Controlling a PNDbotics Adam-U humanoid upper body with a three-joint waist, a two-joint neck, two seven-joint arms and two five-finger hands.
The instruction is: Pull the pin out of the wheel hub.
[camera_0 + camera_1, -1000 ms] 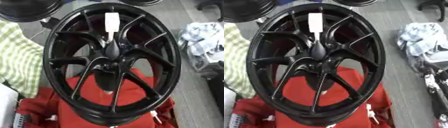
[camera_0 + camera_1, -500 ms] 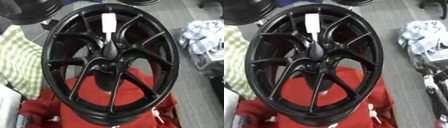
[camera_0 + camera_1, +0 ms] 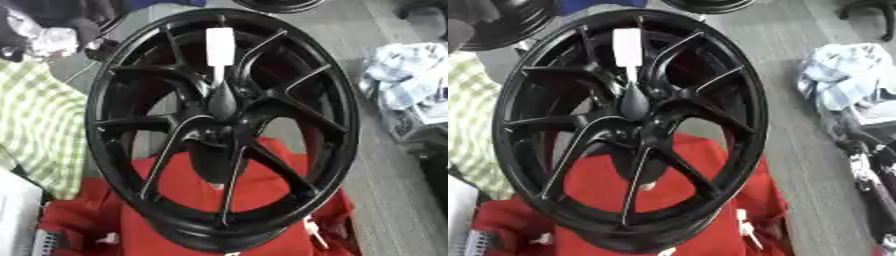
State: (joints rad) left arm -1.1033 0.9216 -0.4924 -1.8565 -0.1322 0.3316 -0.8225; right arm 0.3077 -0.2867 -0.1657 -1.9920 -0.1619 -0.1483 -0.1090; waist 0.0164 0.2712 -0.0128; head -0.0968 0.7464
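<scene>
Your target is the pin [image 3: 219,46], a white stick standing out of the middle of the black wheel hub [image 3: 220,131]. Its pale upper part shows against the top spokes, and a thinner stem runs down from it into a dark cone at the wheel's centre. So its long axis lies along the wheel's own axle line, pointing out of the face and toward you, and the pull has to go along that line, not across it.

The wheel stands tilted on a red cloth [image 3: 219,200], which covers the near part of whatever carries it; grey floor [image 3: 798,150] shows to the right, with a heap of pale rags [image 3: 842,75] well apart at the far right.

Neither robot hand shows in either eye view, so you cannot tell whether the fingers are apart or together, nor which arm is nearer. Judging by the layout, the pin sits close to the centre line, slightly left in the right eye view, so either arm could reach it. Bring the robot hand in from the front, fingers either side of the white part.
</scene>
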